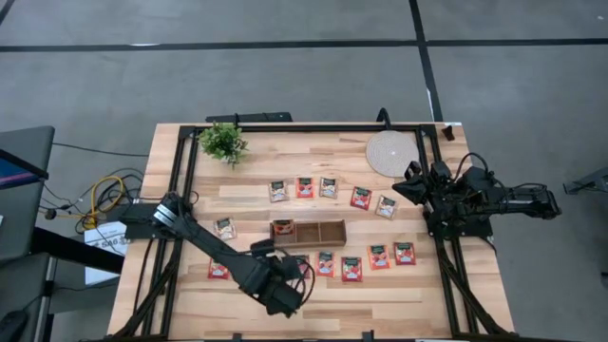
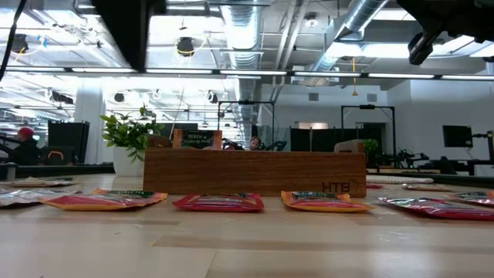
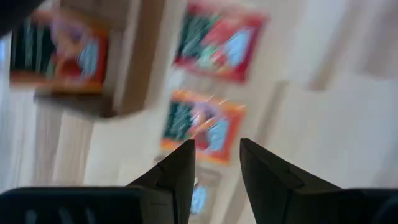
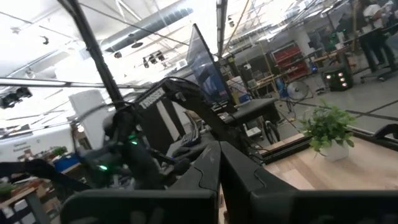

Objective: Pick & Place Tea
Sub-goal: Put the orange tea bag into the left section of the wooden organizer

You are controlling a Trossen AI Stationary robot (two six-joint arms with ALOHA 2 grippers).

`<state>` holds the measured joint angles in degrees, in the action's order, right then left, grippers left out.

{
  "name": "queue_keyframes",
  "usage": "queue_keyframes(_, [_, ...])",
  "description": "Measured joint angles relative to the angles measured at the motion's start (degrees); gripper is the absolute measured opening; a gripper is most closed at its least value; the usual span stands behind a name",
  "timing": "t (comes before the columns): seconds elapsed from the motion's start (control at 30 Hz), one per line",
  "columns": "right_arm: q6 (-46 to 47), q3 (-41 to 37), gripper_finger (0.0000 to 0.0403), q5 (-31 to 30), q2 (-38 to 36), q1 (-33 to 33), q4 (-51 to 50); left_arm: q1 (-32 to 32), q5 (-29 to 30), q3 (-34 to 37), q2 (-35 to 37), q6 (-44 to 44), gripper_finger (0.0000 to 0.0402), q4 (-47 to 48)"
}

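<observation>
On the pale wood table my left gripper hovers just in front of the tray, fingers slightly parted and empty, reaching for a tea sachet. Next I descend squarely over it. My right gripper, fingers together, waits well right of the tray.

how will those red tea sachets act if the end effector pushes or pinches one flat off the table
A red sachet lies nearly flat on the table with slightly puffed, wavy edges, so it is probably light and floppy, apt to bend when pinched. Its low profile suggests it would slide rather than tip or roll if pushed. The left end effector, open above one, may struggle to get under it.
</observation>
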<state>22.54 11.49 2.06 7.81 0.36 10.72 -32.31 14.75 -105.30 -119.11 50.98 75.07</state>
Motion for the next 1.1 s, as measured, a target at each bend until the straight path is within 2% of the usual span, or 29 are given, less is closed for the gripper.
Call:
queue_keyframes(0.33, [-0.01,0.00,0.0000,1.45,0.00,0.00,-0.02,0.06,-1.28,11.26,-0.01,4.19,0.0119,-3.65])
queue_keyframes(0.6, [-0.02,0.00,0.0000,1.45,0.01,0.00,-0.14,0.21,-1.76,12.72,0.65,6.34,0.0119,-5.49])
queue_keyframes(0.9, [-0.02,0.00,0.0000,1.43,0.02,0.00,-0.22,0.30,-1.84,13.88,10.42,5.71,0.0119,-7.50])
queue_keyframes(1.1, [-0.04,0.00,0.0000,1.42,0.00,0.00,-0.26,2.04,-1.43,27.49,21.61,10.58,0.0119,-20.07])
